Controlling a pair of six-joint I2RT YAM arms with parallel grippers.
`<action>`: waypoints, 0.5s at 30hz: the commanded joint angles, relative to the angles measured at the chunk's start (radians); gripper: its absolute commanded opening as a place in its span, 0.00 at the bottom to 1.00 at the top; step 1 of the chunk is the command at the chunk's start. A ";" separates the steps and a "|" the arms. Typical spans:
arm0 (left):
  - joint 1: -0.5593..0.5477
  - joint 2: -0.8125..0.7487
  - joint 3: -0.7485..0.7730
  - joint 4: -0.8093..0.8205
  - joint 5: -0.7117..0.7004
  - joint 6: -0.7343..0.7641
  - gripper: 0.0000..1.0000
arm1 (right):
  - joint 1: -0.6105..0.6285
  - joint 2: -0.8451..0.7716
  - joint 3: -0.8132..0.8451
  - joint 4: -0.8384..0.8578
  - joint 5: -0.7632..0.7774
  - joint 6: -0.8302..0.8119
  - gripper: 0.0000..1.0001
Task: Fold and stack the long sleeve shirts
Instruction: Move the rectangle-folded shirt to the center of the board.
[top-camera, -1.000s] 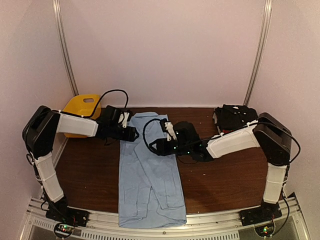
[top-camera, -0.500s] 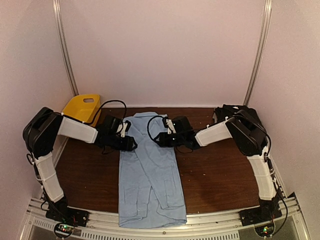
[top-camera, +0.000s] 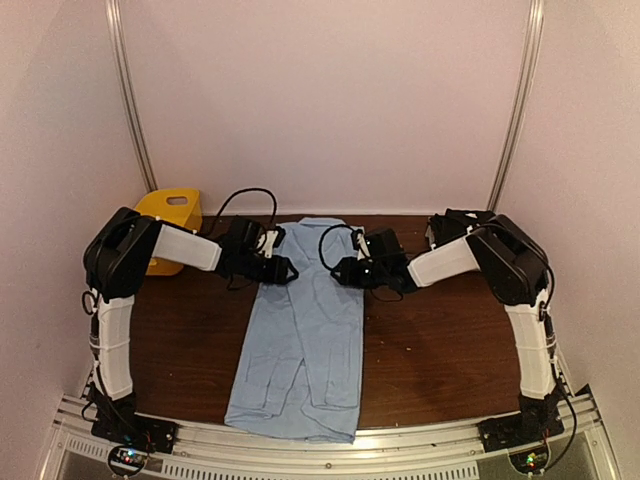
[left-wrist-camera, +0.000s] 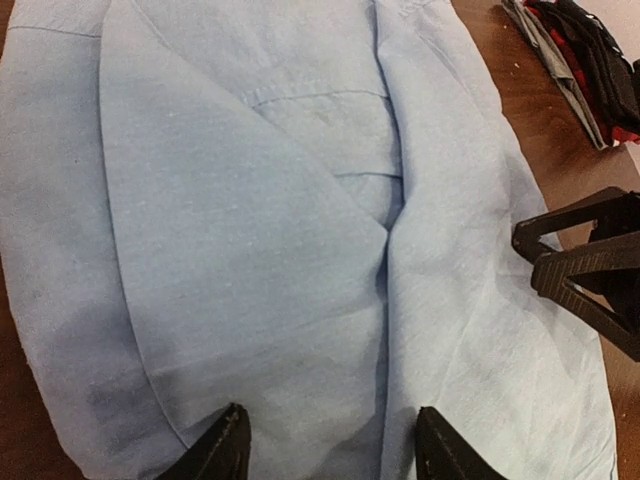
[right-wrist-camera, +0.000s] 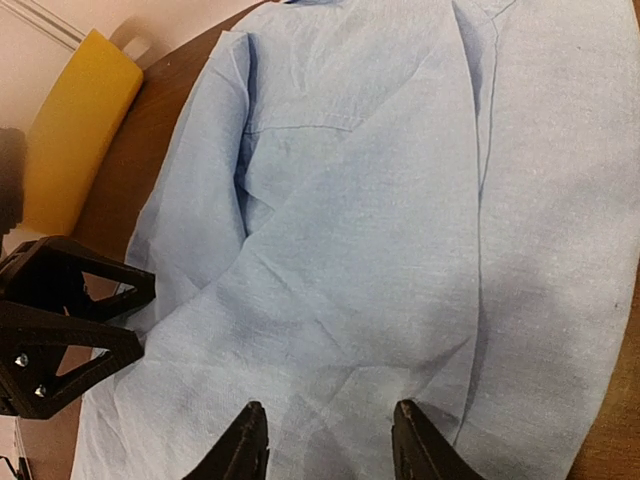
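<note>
A light blue long sleeve shirt lies lengthwise down the table, collar at the far end, with its sides folded inward. My left gripper is at the shirt's upper left edge. In the left wrist view it stands open, both fingertips over flat blue cloth. My right gripper is opposite at the upper right edge. It is also open above the cloth, pinching nothing. Each wrist view shows the other gripper across the shirt. A folded pile of dark shirts with red edging sits at the back right.
A yellow plastic basket stands at the back left corner, also seen in the right wrist view. Bare brown table shows on both sides of the shirt. The shirt's hem hangs at the near edge by the metal rail.
Both grippers have moved right along the shirt's upper part. The shirt's top has slid right and its hem has swung slightly left. Both pairs of jaws have narrowed a little.
</note>
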 joint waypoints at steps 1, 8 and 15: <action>0.005 0.101 0.118 -0.059 0.035 0.027 0.58 | -0.050 -0.010 -0.007 -0.094 0.052 -0.004 0.45; 0.005 0.223 0.287 -0.075 0.054 0.029 0.58 | -0.123 0.046 0.102 -0.157 0.015 -0.075 0.45; 0.003 0.226 0.305 -0.075 0.078 0.007 0.58 | -0.165 0.136 0.270 -0.262 -0.051 -0.146 0.45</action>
